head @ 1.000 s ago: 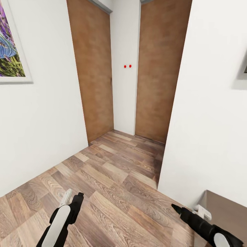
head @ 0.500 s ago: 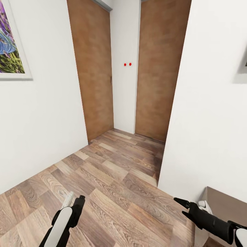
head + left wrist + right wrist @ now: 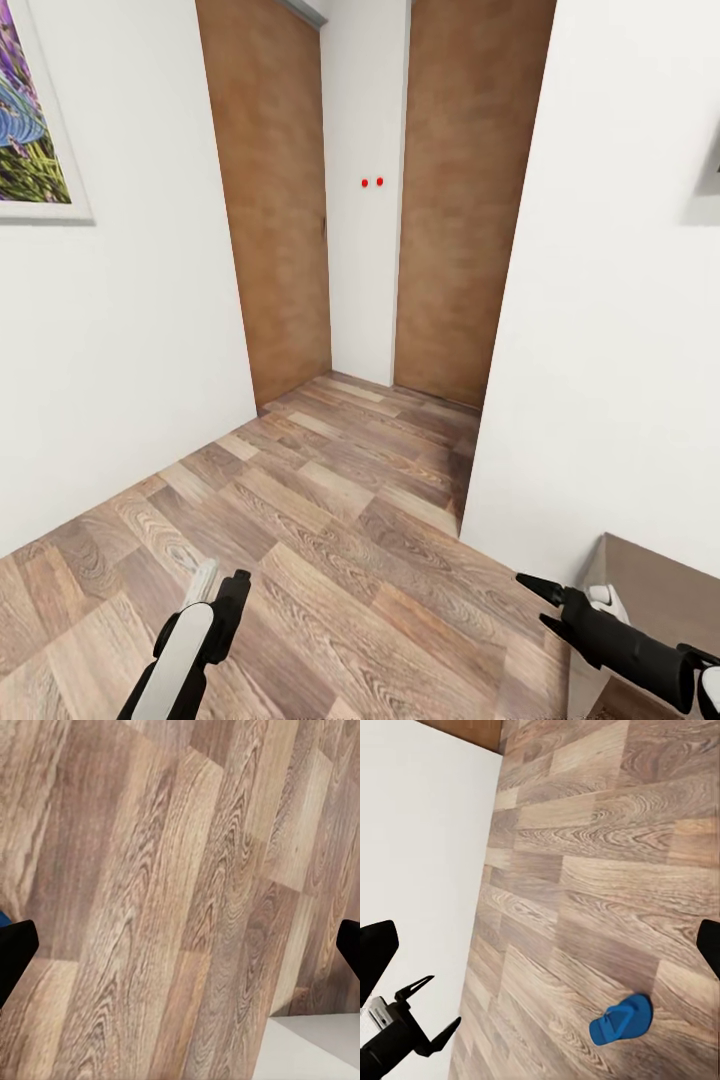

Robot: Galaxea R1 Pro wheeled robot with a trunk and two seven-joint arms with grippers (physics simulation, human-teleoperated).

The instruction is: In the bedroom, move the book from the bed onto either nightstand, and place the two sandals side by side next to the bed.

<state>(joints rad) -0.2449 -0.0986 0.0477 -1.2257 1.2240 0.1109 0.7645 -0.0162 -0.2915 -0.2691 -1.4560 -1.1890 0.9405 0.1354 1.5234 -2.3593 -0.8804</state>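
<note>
Corridor section, head view: a wood-plank floor (image 3: pixel 330 520) is running between white walls (image 3: pixel 130 330) toward two brown doors (image 3: pixel 275 200), with two red dots (image 3: pixel 372 182) on the strip of wall between them. A lavender picture (image 3: pixel 30 120) is hanging at the upper left.

Left gripper (image 3: pixel 222 590): sitting at the lower left of the head view over bare planks; its fingertips are standing at opposite edges of the left wrist view, spread wide.

Right gripper (image 3: pixel 545 603): reaching in at the lower right, fingers parted, empty.

Sandal (image 3: pixel 621 1019): one blue flip-flop is lying flat on the planks, low and right of centre in the right wrist view.
</note>
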